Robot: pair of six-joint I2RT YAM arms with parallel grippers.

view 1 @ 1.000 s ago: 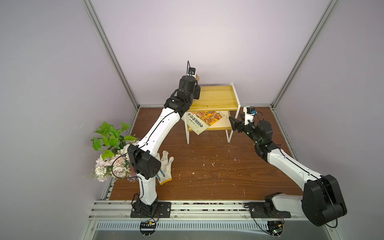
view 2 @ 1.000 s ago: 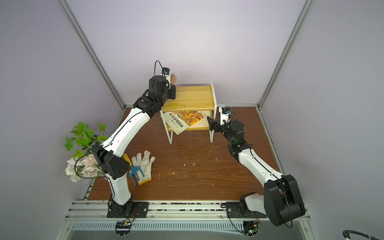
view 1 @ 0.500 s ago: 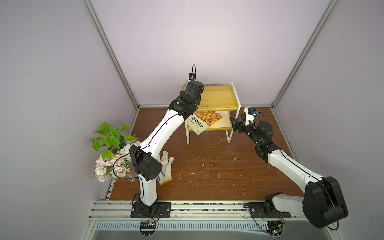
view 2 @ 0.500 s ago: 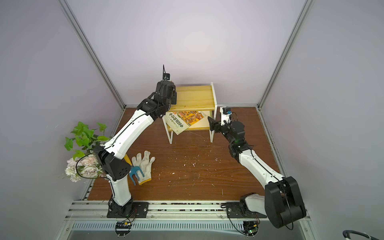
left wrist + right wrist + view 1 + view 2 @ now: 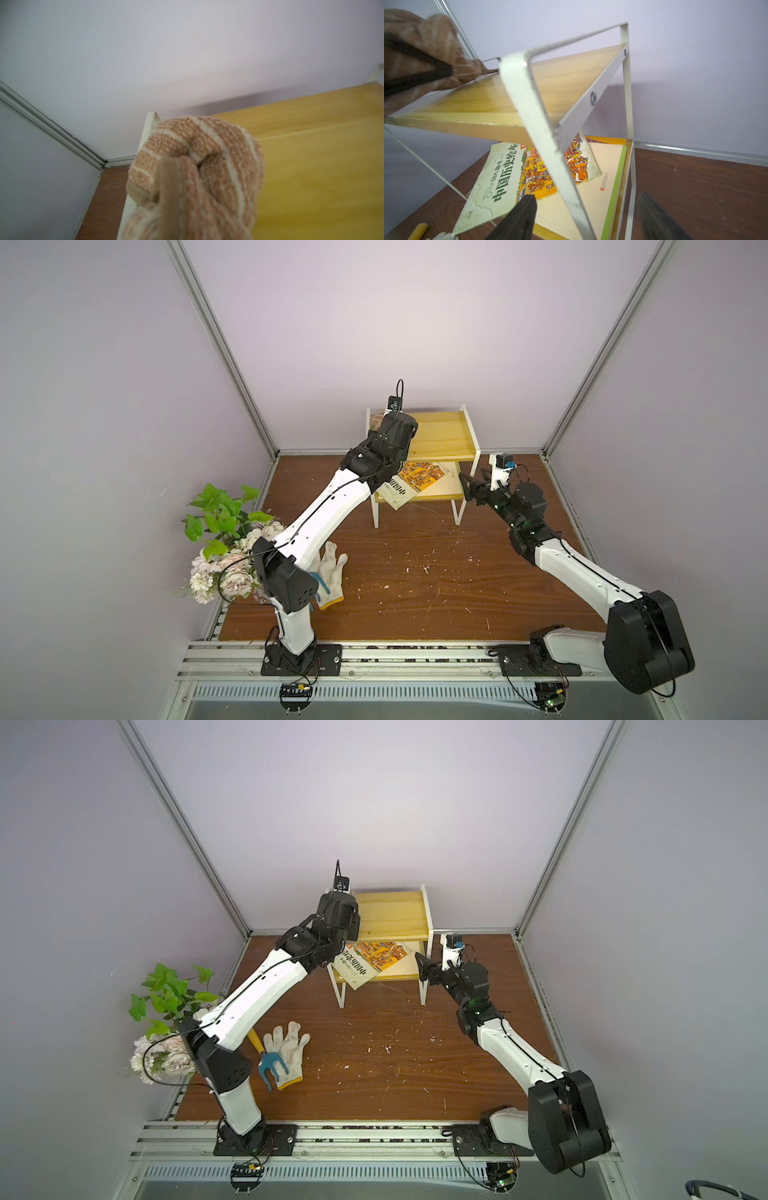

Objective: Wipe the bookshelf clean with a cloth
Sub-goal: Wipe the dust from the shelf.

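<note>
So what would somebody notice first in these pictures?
The robot's white left arm reaches to the small white-framed bookshelf with yellow wooden boards, holding a bunched tan striped cloth on the top board's back corner. A bright orange picture book overhangs the lower board, and a white knit glove lies on the brown tabletop.

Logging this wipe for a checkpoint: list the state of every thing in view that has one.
cloth, bunched, resting on the top board's corner.
left tool, shut on cloth.
right tool, open, empty.
bookshelf, upright, top board otherwise bare.
picture book, lying flat on lower tier, overhanging its front.
glove, lying flat, not held.
</note>
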